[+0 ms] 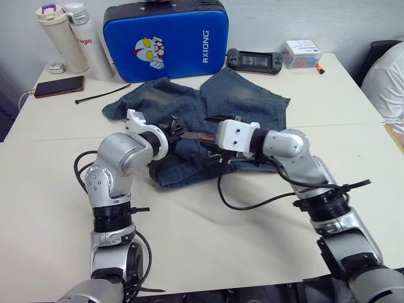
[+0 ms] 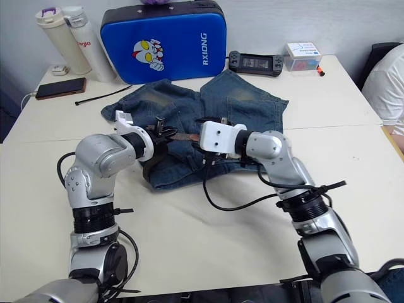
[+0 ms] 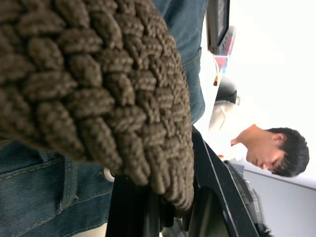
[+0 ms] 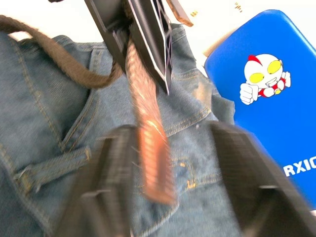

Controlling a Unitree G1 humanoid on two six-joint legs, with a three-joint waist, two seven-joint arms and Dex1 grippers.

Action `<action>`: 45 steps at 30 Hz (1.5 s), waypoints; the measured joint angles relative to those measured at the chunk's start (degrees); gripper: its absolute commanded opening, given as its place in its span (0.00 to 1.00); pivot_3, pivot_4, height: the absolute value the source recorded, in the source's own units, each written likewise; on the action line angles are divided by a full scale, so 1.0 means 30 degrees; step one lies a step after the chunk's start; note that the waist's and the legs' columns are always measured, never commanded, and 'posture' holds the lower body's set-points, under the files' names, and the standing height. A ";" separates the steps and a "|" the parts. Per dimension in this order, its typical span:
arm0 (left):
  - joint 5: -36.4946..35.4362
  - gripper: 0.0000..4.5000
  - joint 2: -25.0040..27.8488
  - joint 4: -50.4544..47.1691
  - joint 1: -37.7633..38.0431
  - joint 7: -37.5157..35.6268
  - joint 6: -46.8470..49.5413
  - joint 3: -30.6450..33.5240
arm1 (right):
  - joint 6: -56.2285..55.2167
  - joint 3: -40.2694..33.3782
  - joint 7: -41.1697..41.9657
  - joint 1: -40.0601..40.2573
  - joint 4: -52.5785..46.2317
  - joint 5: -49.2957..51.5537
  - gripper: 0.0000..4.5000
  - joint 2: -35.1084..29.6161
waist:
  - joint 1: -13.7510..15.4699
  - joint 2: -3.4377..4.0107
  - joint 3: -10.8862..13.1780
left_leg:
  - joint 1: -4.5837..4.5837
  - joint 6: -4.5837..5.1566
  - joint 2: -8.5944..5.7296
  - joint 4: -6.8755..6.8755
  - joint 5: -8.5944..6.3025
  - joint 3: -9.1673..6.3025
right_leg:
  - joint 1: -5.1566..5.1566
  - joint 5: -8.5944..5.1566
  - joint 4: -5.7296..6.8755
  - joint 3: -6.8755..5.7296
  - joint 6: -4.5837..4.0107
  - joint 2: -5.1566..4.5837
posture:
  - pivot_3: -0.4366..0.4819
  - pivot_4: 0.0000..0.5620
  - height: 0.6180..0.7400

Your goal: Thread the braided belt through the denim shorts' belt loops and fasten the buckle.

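On the white table [image 1: 208, 252], the left gripper [image 2: 163, 134] is clamped on the dark brown woven braided belt [image 4: 148, 148], whose tip hangs between the spread fingers [image 4: 106, 182] of the right gripper [image 2: 197, 140], which holds nothing. Both work over the faded blue denim shorts [image 1: 252, 104]. Beyond lie a thin black cable tie [image 1: 101, 93], a black phone [image 1: 59, 86], two white bottles [image 1: 76, 38], a blue padded case [image 1: 165, 39] and a black game controller [image 1: 255, 60].

Even bright indoor light, soft shadows on table [image 1: 208, 252]; right wrist view motion-blurred, braided belt [image 3: 89, 84] fills left wrist close-up.
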 measured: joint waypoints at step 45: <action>0.8291 0.00 -0.0696 -0.2877 0.4580 -0.2759 -0.2053 -0.3648 | 1.3957 -0.0630 0.7825 -0.2401 -0.2431 0.6381 0.99 -0.5745 | 0.0510 -0.0010 -0.0004 | 0.0007 0.0021 -0.0028 0.0010 -0.0013 0.0010 | 0.0039 0.0001 -0.0092 0.0014 0.0002 -0.0034 | 0.48 0.27 0.38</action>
